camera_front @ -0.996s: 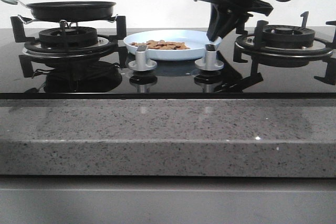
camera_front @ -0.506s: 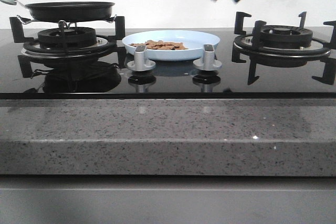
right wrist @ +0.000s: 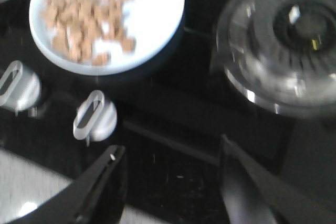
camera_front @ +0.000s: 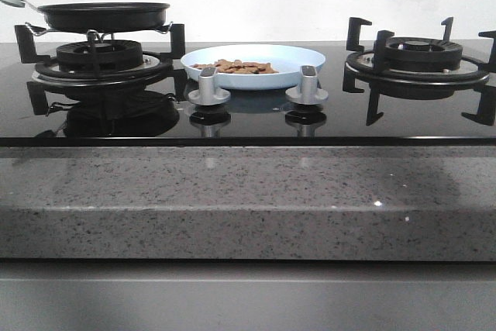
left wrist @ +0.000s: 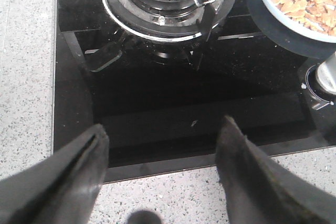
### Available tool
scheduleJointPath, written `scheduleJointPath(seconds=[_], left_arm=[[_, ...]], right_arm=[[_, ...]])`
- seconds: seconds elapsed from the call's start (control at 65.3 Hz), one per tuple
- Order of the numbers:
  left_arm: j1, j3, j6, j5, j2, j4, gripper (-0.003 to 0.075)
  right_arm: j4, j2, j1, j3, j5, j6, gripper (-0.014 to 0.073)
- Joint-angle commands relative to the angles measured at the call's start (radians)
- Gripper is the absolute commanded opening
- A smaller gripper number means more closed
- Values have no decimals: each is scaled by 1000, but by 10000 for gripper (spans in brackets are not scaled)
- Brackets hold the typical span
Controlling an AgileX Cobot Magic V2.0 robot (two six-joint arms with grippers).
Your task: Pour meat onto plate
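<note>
Even light; right wrist blurred

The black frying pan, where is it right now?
In the front view, the black frying pan sits on the left burner, left of the pale blue plate of meat.

We see the frying pan (camera_front: pixel 105 15) with its pale handle cut off at the front view's nine o'clock edge. From the left wrist, the plate (left wrist: pixel 294 22) runs off at two o'clock, and the pan above the burner is cropped at twelve. The right wrist picture is blurred throughout: the meat (right wrist: pixel 86 19) smears into soft blobs, and the burner (right wrist: pixel 286 40) loses its detail.
</note>
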Motion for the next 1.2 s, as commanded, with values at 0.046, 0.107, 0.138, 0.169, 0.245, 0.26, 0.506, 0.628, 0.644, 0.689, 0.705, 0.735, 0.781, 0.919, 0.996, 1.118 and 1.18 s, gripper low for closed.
scheduleJointPath(seconds=[0.046, 0.107, 0.138, 0.169, 0.245, 0.26, 0.506, 0.628, 0.644, 0.689, 0.705, 0.735, 0.781, 0.919, 0.996, 1.118, 1.18], left_arm=[[-6, -26, -9, -72, -10, -14, 437], [-6, -26, -9, -77, -10, -14, 437], [-6, -26, -9, -78, -10, -14, 437], [-6, -26, -9, -78, -10, -14, 437], [-6, -26, -9, -78, -10, -14, 437], [-6, -26, -9, -78, -10, -14, 437], [-6, -26, -9, -78, -10, -14, 437], [-6, -26, -9, -78, -10, -14, 437], [-6, -26, -9, -78, -10, -14, 437], [-6, -26, -9, -78, -10, -14, 437], [-6, -26, -9, -78, -10, -14, 437], [-6, -26, -9, -78, -10, -14, 437], [-6, -26, -9, -78, -10, -14, 437], [-6, -26, -9, -78, -10, -14, 437], [-6, -26, -9, -78, -10, -14, 426], [-6, -26, -9, -78, -10, -14, 328], [-6, -26, -9, -78, -10, -14, 255]], right_arm=[[-6, -171, -3, 116, -54, -2, 423], [-6, -242, -3, 185, -47, 0, 423], [-6, -270, -3, 210, -39, 3, 423], [-6, -296, -3, 234, -33, 3, 423], [-5, -369, -3, 292, -18, 10, 423], [-5, -388, -3, 307, -16, 12, 423], [-5, -597, -3, 441, 27, 29, 423], [-5, -673, -3, 484, 49, 29, 423], [-5, -681, -3, 488, 52, 29, 423], [-5, -710, -3, 502, 60, 29, 423], [-5, -717, -3, 508, 61, 29, 423], [-5, -728, -3, 515, 66, 29, 423], [-5, -743, -3, 523, 72, 29, 423], [-5, -760, -3, 526, 86, 29, 420], [-5, -760, -3, 526, 86, 29, 384], [-5, -760, -3, 526, 86, 29, 250], [-5, -760, -3, 526, 86, 29, 165]])
